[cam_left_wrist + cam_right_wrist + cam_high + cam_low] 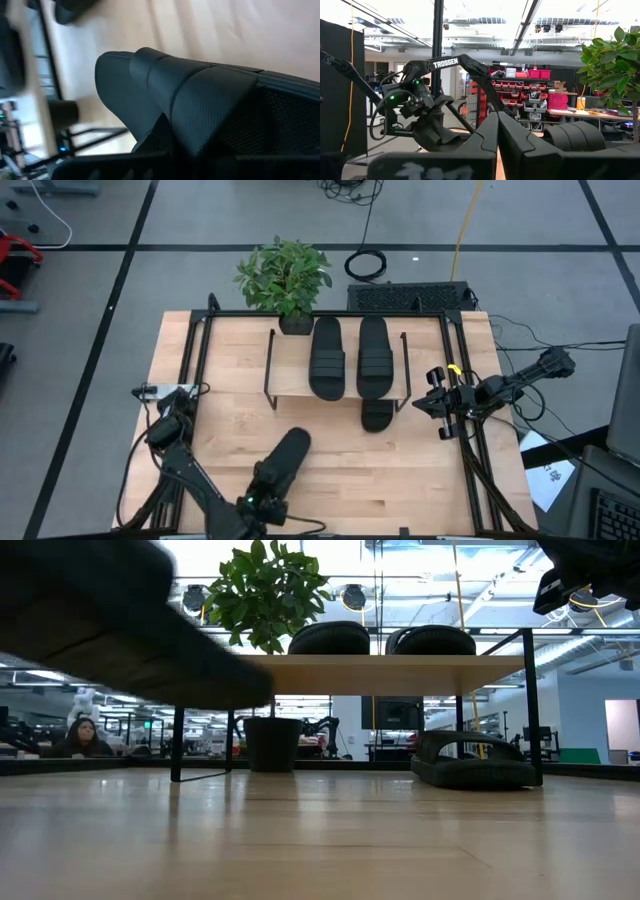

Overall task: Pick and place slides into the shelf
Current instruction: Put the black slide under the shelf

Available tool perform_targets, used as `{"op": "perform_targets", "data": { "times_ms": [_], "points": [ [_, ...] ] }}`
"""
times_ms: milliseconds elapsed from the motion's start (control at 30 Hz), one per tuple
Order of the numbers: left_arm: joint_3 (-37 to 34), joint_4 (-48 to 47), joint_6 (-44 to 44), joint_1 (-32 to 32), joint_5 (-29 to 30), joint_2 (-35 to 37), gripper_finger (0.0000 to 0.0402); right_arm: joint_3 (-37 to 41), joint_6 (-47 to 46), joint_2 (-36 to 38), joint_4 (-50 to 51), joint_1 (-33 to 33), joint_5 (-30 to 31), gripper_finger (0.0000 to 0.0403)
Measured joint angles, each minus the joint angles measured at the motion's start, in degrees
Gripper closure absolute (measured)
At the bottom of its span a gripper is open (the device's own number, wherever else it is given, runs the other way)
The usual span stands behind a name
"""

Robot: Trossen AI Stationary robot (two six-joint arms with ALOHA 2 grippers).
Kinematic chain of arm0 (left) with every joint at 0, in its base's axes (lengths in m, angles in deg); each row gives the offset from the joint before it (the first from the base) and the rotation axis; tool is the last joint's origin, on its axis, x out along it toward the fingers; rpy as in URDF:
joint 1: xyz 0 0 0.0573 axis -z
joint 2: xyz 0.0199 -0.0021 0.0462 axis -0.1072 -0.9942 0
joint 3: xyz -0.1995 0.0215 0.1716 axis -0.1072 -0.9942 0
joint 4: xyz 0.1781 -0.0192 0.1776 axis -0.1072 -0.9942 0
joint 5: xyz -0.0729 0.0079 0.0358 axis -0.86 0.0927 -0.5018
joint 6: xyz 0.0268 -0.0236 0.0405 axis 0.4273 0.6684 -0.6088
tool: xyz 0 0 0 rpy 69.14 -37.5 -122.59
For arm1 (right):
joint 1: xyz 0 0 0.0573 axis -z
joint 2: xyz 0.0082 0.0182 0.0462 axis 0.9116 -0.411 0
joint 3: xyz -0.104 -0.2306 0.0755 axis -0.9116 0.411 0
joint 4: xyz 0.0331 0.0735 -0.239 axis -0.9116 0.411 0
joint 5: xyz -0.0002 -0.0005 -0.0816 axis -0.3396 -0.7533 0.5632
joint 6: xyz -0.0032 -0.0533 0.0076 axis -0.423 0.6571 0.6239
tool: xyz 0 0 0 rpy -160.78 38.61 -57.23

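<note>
Two black slides lie side by side on the shelf's light wood top. Another slide rests sole-down on the table under the shelf's near edge, also showing in the low view. My left gripper, near the table's front edge, is shut on a further slide, which looms at the upper left of the low view. My right gripper waits shut over the table's right rail, touching nothing. My left gripper holds the slide at its near end, by the wide strap. It comes slanting down from the table's near side, along the slide. The strap hides the exact place of contact. The slide is lifted clear of the table and tilted, toe end pointing toward the shelf.
A potted plant stands at the shelf's far left corner. Black rails frame the table's left, far and right sides. Bare wood lies between the shelf and the front edge. A person sits far behind the table.
</note>
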Motion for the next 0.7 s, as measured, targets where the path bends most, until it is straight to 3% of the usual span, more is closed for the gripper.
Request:
{"op": "perform_targets", "data": {
  "times_ms": [400,700],
  "points": [
    [-0.58,-0.06,-5.09,-11.11,7.0,1.29,0.0401,-0.01,0.44,0.0,0.0,0.01,0.02,0.0403],
    [-5.56,1.93,-5.81,-16.49,8.04,1.27,0.0401,0.01,0.94,0.02,-0.02,0.01,0.02,0.0403]
  ]
}}
